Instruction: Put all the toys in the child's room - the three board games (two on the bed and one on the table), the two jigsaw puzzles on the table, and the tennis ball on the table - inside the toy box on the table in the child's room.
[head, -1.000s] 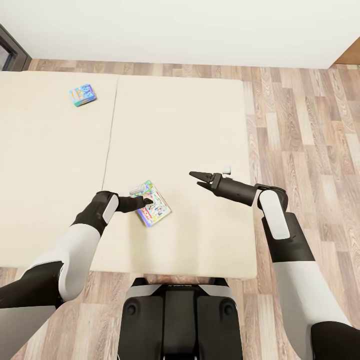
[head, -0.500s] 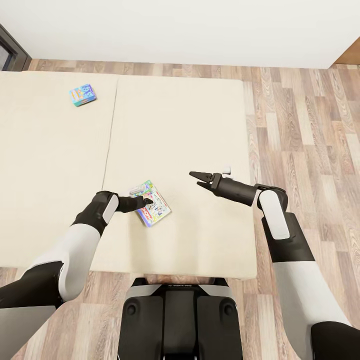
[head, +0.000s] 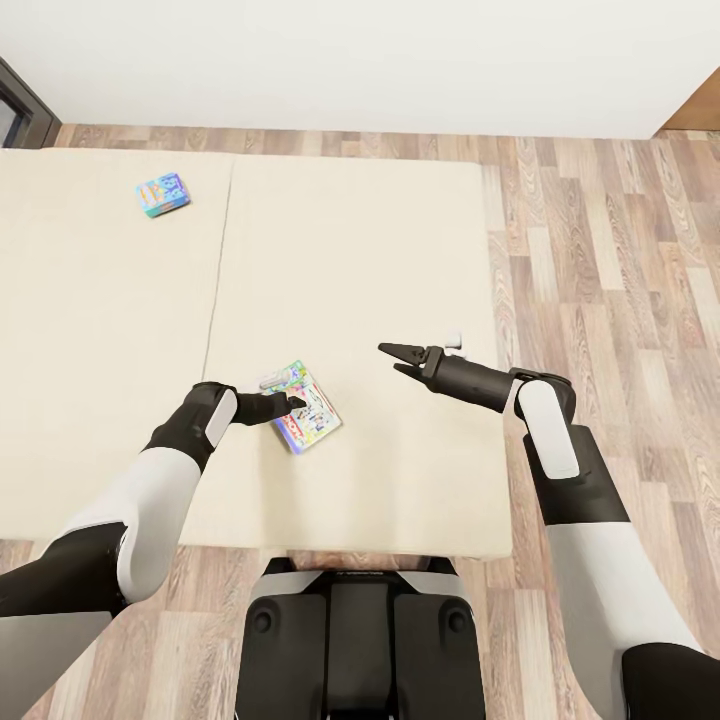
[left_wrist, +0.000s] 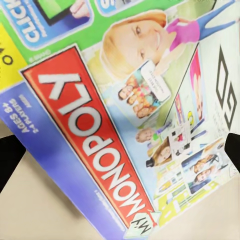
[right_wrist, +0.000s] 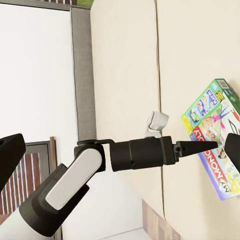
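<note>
I'm lowering my left pincer, tips apart, over the Monopoly box on the bed; straddling an edge before clamping. Right pincer hanging apart, idle.

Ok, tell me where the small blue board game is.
In the head view, the small blue board game lies on the bed, far left, well beyond the left pincer.

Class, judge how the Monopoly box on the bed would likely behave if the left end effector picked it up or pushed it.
The Monopoly box looks flat and printed, so probably stiff and light. Lying flat on the soft mattress, it should slide rather than roll. Its glossy-looking cover may slip under the left end effector.
</note>
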